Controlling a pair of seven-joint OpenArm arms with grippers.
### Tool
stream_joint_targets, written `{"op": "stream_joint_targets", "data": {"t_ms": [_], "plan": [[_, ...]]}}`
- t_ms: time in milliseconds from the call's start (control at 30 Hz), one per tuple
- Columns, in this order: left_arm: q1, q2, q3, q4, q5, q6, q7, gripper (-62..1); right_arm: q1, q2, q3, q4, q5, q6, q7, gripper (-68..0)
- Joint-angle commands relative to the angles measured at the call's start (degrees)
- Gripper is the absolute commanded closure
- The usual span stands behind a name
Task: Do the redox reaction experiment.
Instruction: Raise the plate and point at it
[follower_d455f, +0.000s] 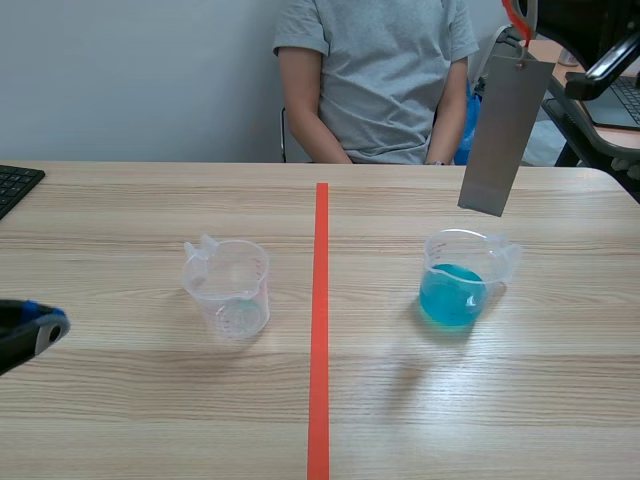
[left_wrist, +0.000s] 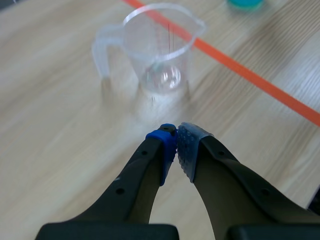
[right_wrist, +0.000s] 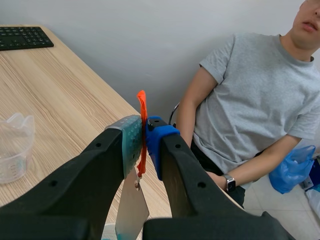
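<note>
A clear beaker (follower_d455f: 463, 283) half full of blue liquid stands right of the tape line. Above and behind it hangs a grey metal strip (follower_d455f: 503, 133) on an orange-red tie (right_wrist: 142, 131), and my right gripper (right_wrist: 145, 145) is shut on that tie, high over the table's right side. The strip (right_wrist: 131, 209) dangles below the fingers in the right wrist view. An empty clear beaker (follower_d455f: 231, 286) stands left of the line. My left gripper (left_wrist: 176, 150) is shut on nothing, low at the table's left, with the empty beaker (left_wrist: 160, 50) just ahead of it.
A person in a grey shirt (follower_d455f: 375, 70) sits across the table, wearing a wristwatch (right_wrist: 230, 183). A black keyboard (follower_d455f: 15, 185) lies at the far left edge. The orange-red tape line (follower_d455f: 320, 330) runs down the table's middle. A blue bag (right_wrist: 292, 170) lies by the person.
</note>
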Motion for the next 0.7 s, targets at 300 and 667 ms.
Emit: {"op": "stream_joint_targets", "data": {"t_ms": [300, 667], "plan": [[-31.5, 3.3, 25.1, 0.2, -0.3, -0.3, 9.1, -5.1, 0.7, 0.9, 0.8, 0.8, 0.9, 0.3, 0.8, -1.5], [-51.6, 18.4, 43.1, -9.4, 0.3, 1.5, 15.5, -5.1, 0.7, 0.9, 0.8, 0.8, 0.9, 0.3, 0.8, -1.5]]}}
